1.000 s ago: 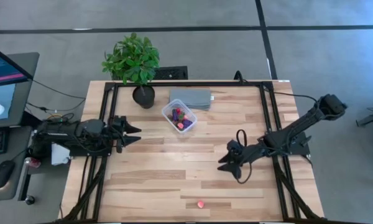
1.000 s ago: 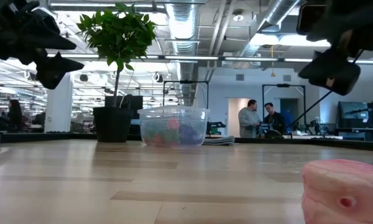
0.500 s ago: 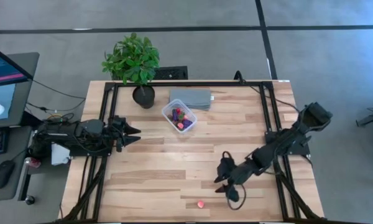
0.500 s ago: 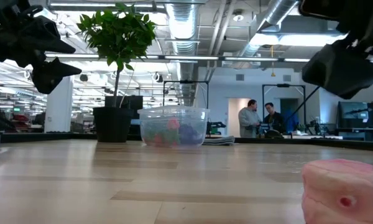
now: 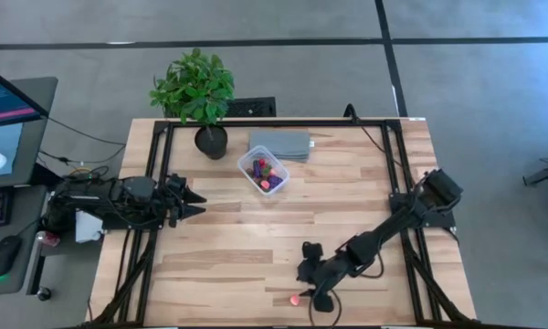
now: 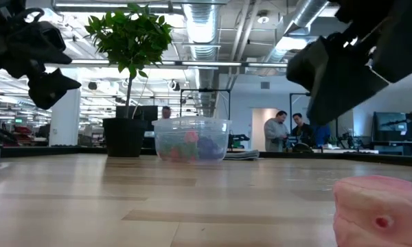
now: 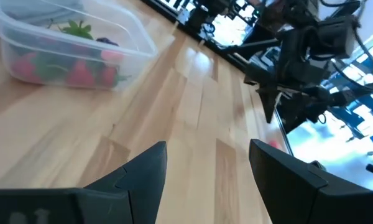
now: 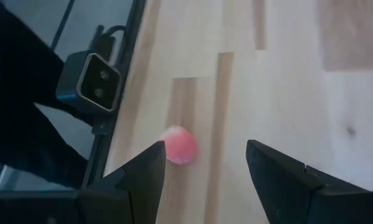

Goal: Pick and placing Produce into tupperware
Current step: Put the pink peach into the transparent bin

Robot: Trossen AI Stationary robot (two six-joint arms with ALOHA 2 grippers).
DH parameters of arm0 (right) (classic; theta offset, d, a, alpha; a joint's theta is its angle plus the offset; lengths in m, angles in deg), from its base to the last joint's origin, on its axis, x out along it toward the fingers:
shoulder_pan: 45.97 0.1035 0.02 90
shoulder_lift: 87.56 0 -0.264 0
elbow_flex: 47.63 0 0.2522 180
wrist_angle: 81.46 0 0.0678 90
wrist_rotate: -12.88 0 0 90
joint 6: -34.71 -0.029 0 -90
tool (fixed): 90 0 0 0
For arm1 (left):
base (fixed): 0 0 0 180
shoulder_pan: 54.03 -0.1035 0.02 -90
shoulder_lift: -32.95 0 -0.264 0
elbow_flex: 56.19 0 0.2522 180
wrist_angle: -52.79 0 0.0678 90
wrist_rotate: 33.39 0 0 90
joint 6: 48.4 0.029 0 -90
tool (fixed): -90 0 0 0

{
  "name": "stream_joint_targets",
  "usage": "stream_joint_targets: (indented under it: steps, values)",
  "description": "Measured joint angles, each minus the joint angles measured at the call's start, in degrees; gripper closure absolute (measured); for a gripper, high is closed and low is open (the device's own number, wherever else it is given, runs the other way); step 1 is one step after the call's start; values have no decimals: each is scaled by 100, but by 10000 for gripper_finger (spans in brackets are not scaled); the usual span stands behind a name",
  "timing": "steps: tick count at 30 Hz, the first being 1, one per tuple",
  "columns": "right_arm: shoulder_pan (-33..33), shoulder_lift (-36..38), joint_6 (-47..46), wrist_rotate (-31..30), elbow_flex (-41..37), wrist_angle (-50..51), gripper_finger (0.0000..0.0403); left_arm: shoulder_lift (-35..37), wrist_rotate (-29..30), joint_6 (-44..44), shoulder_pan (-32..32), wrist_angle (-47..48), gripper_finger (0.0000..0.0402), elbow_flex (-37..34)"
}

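Observation:
One pale pink fruit piece (image 5: 295, 300) lies alone on the wood near the table's near edge; it looms large in the low view (image 6: 381, 213). My right gripper (image 5: 308, 281) hovers open just beside and above it; in the right wrist view the piece (image 8: 179, 145) lies ahead of the fingers, toward one side, untouched. The clear tupperware (image 5: 263, 171) stands at the far middle with red, purple and pink pieces inside (image 7: 68, 50). My left gripper (image 5: 197, 202) waits open at the table's left side.
A potted plant (image 5: 196, 91) and a flat grey slab (image 5: 279, 144) stand at the far edge beside the tupperware. The low camera (image 8: 90, 87) sits on the near frame rail close to the pink piece. Bare wood spreads between the two arms.
My right gripper has swept from the right middle of the table toward the near edge and leftward, dropping toward the lone pink piece, with its fingers still apart. The pink piece and the tupperware have not moved.

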Motion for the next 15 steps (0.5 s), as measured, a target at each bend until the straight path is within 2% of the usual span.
stream_joint_targets:
  steps: [9,15]
  values:
    - [94,-701,217,3,938,854,155,0,-29,172,0,78,183,2]
    - [170,-1051,191,2,1376,1168,155,0,-293,184,0,265,183,2]
